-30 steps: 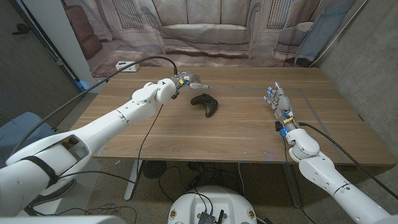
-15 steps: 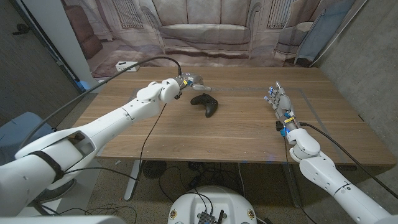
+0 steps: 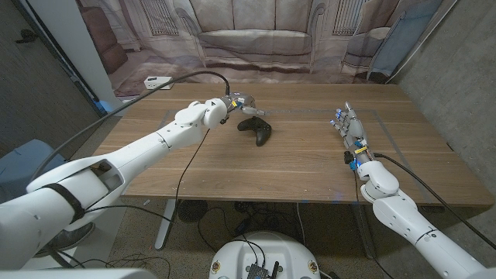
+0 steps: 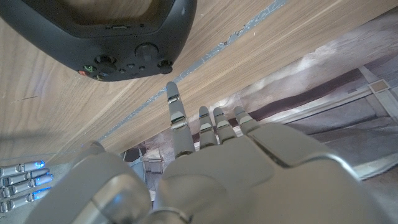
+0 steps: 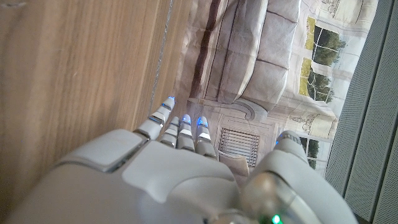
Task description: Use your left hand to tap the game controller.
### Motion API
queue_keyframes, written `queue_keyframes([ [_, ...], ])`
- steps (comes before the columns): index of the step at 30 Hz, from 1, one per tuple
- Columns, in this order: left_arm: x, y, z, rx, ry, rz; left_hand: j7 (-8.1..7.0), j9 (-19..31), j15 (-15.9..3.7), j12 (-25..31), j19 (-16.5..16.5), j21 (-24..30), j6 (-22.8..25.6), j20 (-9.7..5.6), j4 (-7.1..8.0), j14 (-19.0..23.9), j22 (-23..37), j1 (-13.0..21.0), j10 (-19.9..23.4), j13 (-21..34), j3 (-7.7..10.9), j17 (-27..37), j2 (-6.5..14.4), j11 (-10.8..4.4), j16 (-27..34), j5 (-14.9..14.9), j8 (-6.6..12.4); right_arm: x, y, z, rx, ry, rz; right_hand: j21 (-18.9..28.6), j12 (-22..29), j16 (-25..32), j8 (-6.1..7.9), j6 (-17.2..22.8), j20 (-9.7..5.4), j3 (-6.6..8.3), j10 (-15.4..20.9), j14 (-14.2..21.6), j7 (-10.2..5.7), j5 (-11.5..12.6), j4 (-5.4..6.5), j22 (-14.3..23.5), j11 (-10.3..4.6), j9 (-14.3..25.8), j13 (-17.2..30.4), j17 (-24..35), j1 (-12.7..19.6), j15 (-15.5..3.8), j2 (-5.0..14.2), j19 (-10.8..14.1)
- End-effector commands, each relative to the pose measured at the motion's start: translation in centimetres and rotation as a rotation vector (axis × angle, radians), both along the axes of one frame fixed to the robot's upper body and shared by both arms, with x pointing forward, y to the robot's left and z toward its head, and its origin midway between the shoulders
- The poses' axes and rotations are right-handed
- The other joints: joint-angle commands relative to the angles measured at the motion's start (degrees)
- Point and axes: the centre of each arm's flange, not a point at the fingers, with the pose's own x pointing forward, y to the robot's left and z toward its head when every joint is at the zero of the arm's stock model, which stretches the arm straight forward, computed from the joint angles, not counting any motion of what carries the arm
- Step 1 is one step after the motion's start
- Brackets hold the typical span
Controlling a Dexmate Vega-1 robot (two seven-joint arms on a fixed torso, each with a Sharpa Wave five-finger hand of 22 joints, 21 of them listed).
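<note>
**Left robot hand over the controller**

The left robot hand [image 3: 242, 101] reaches just above the controller [image 3: 256, 129] at upper centre of the counter [image 3: 294, 167], fingers [image 4: 177, 115] extended, holding nothing. The right robot hand [image 3: 350, 128] stands at right, fingers straight, empty.

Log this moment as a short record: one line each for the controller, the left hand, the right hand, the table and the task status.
controller: black game controller lying on the table, left of centre
left hand: left hand with fingers apart, holding nothing, just behind the controller; contact cannot be told
right hand: right hand with fingers extended, holding nothing, at the table's right side, well apart from the controller
table: wooden table
task status: left hand close to the controller; no tap can be confirmed
</note>
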Motion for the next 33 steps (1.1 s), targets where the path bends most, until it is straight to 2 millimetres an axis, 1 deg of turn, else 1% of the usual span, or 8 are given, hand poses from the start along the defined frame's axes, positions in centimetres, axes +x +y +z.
queue_keyframes([
  [1,0.45,-0.34,-0.22,0.021,0.017,0.008,0.22,0.0,-0.03,0.0,-0.1,0.2,0.5,-0.07,-0.17,0.0,0.1,0.0,0.0,0.1,0.05,0.1,0.5,-0.09,-0.2,0.3,-0.14,0.08,0.06,-0.11,0.008,-0.001,-0.002,-0.2,0.0,-0.2,0.21,0.3,0.29,0.0,0.4,0.3,-0.18,-0.2,-0.37,0.1,-0.16,0.0,0.2,0.3,0.0,0.02,0.49,0.0],
  [8,0.57,-0.77,-0.22,0.029,0.024,0.007,0.2,0.1,-0.02,-0.1,-0.3,0.2,0.4,0.07,-0.19,-0.3,0.1,0.1,-0.4,0.1,0.0,0.1,0.5,-0.17,-0.2,0.3,-0.24,0.01,-0.16,-0.27,0.015,-0.001,-0.005,-0.2,0.0,-0.2,0.23,0.4,0.37,-0.03,0.4,0.4,-0.19,-0.2,-0.36,0.1,0.0,0.0,0.2,0.3,-0.1,0.03,0.5,0.0],
  [10,0.57,-0.84,-0.22,0.029,0.024,0.007,0.07,0.1,-0.01,-0.1,-0.3,0.2,0.3,0.06,-0.19,-0.3,0.1,0.1,-0.4,0.1,-0.03,0.1,0.5,-0.42,-0.2,0.3,-0.33,0.02,-0.22,-0.31,0.018,0.0,-0.007,-0.2,0.0,-0.2,0.22,0.4,0.36,-0.01,0.4,0.4,-0.19,-0.2,-0.38,0.1,-0.11,0.0,0.2,0.3,0.0,0.03,0.51,0.0],
  [12,0.57,-0.86,-0.25,0.029,0.025,0.009,-0.09,0.1,-0.03,-0.1,-0.3,0.2,0.5,0.09,-0.2,-0.3,0.1,0.1,-0.4,0.1,-0.07,0.1,0.6,-0.36,-0.2,0.3,-0.3,0.05,-0.28,-0.35,0.015,0.0,-0.006,-0.2,0.0,-0.2,0.21,0.4,0.41,-0.01,0.4,0.3,-0.18,-0.2,-0.4,0.1,-0.14,0.0,0.2,0.3,0.0,0.08,0.52,0.0],
  [19,0.68,-0.72,-0.34,0.023,0.028,0.016,0.19,0.1,-0.03,-0.1,-0.3,0.2,0.8,0.08,-0.2,-0.4,0.1,0.2,-0.6,0.1,-0.11,0.1,0.7,-0.31,-0.2,0.3,-0.25,0.2,-0.38,-0.41,0.017,0.007,-0.005,-0.2,0.0,-0.2,0.2,0.4,0.46,-0.05,0.4,0.4,-0.2,-0.2,-0.4,0.1,-0.11,0.0,0.2,0.3,-0.1,0.06,0.49,-0.1],
  [33,0.75,-0.46,-0.4,0.014,0.026,0.023,0.08,0.1,-0.16,-0.1,-0.4,0.2,1.2,0.0,-0.2,-0.3,0.1,0.3,-0.7,0.1,-0.16,0.1,0.9,-0.55,-0.1,0.3,-0.22,0.44,-0.31,-0.3,0.01,0.011,-0.003,-0.2,0.0,-0.2,0.17,0.4,0.49,-0.02,0.4,0.3,-0.23,-0.2,-0.4,0.1,-0.25,0.0,0.2,0.3,-0.1,0.02,0.65,-0.1],
])
